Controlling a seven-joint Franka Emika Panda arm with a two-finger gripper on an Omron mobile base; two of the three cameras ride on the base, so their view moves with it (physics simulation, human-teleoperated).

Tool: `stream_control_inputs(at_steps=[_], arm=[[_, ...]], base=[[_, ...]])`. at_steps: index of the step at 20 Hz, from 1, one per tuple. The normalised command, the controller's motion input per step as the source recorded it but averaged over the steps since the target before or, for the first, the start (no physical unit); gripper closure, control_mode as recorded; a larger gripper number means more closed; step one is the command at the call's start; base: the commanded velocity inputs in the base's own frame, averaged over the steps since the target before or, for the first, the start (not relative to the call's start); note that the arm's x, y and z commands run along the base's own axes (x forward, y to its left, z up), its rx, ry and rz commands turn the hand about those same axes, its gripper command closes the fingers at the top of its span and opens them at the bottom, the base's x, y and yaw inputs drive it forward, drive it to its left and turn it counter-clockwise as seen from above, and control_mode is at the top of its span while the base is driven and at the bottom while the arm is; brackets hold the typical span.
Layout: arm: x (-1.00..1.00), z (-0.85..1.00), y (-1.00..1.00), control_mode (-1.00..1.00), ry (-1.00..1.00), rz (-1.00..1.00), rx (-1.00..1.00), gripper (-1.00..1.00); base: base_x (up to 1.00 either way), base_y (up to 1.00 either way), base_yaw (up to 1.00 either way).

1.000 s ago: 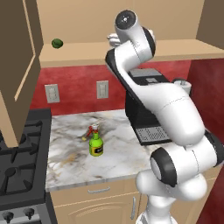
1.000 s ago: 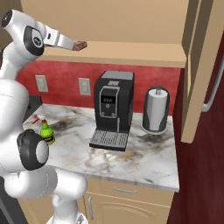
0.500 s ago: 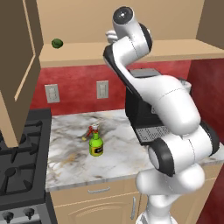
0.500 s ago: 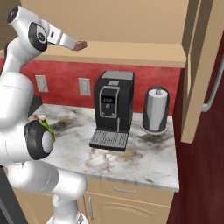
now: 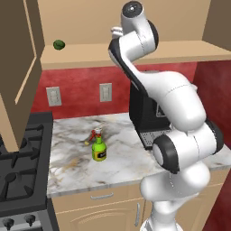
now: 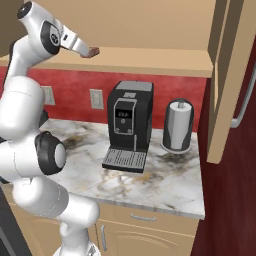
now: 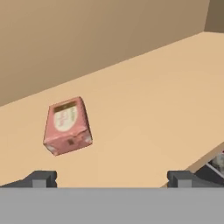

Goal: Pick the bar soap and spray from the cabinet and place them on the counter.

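Gripper [image 7: 112, 178] nearer, spread wide before bar soap [image 7: 67, 126], long axis pointing away.

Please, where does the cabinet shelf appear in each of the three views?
Left base view: the shelf is a tan band across the top, behind the arm.
Right base view: a tan band across the upper part.
Hand view: the tan surface under the soap.
Landmark: the coffee machine below it in both base views.

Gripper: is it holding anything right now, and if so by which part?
Nothing. The gripper is open, fingertips wide apart, and the bar soap lies on the cabinet shelf ahead of them, untouched.
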Motion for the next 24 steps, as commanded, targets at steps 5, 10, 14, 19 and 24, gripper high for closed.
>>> stream_control_inputs(at_steps=[5,10,14,19,24], arm=[[0.21,0.0,-0.01,-1.0,0.0,0.0,0.06,-1.0],[0.13,0.0,0.0,-1.0,0.0,0.0,0.0,-1.0],[0.19,-0.02,0.0,-1.0,0.03,0.0,0.0,-1.0],[0.2,-0.08,0.0,-1.0,0.05,0.0,0.0,-1.0],[0.2,-0.16,0.0,-1.0,0.07,0.0,0.0,-1.0]], base=[[0.0,0.0,0.0],[0.0,0.0,0.0],[0.0,0.0,0.0],[0.0,0.0,0.0],[0.0,0.0,0.0]])
